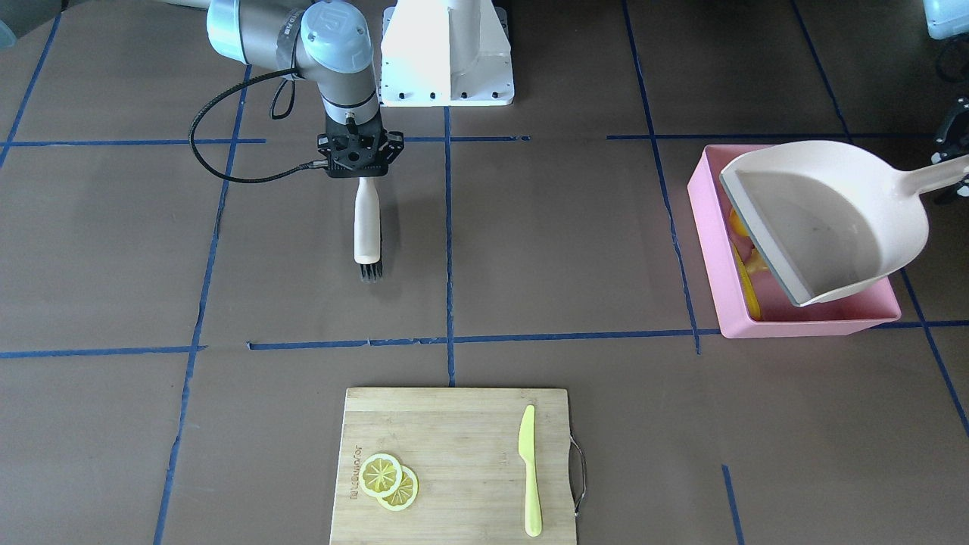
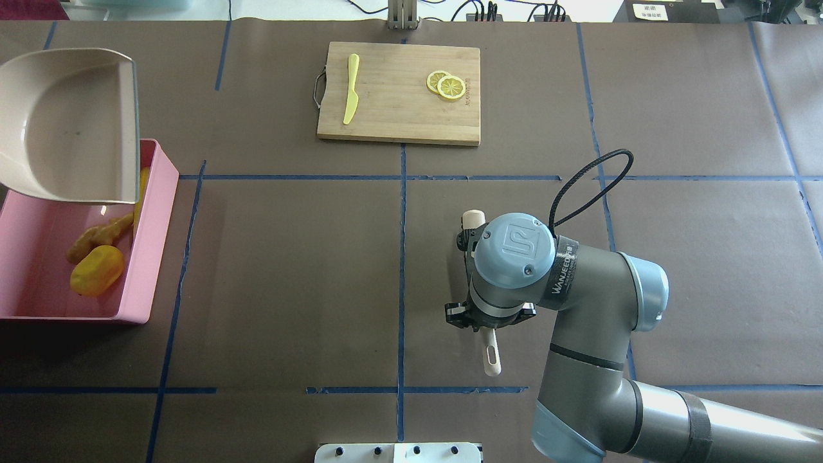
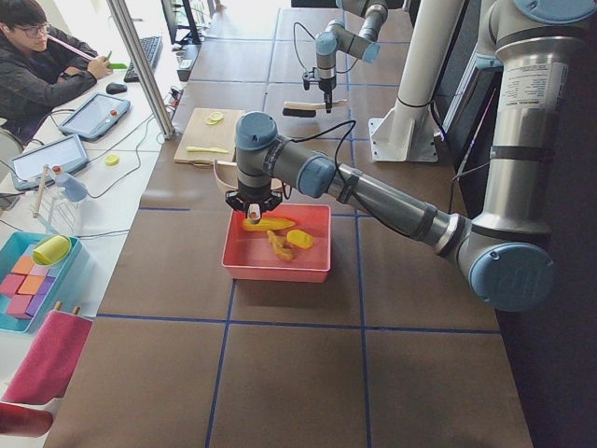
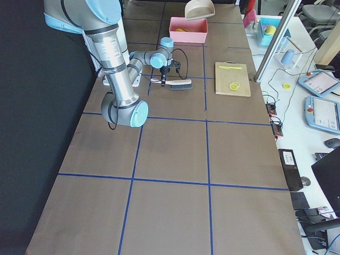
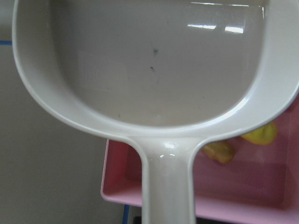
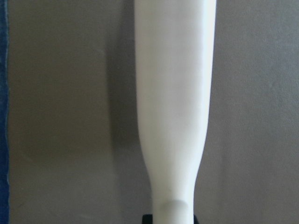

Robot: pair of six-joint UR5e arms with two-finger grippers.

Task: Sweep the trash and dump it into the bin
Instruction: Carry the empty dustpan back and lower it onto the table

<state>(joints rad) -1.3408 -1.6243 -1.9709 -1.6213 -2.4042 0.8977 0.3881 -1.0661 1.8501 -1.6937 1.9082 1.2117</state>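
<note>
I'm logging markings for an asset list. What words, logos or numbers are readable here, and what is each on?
"UR": logo on the right arm's blue joint cap.
"WANJEE", then unclear characters: black band on that arm.
Stamp on the cutting board: too blurred to read.
White label past the table's far edge: too small to read.

table (image 1: 568, 250), brown-covered and divided into rectangles by blue tape lines (image 1: 449, 227). resting directly on it: pink bin (image 1: 708, 242) at the robot's left end; wooden cutting board (image 1: 454, 439) at the centre of the far edge; white base plate (image 1: 447, 83) at the robot's edge.
</note>
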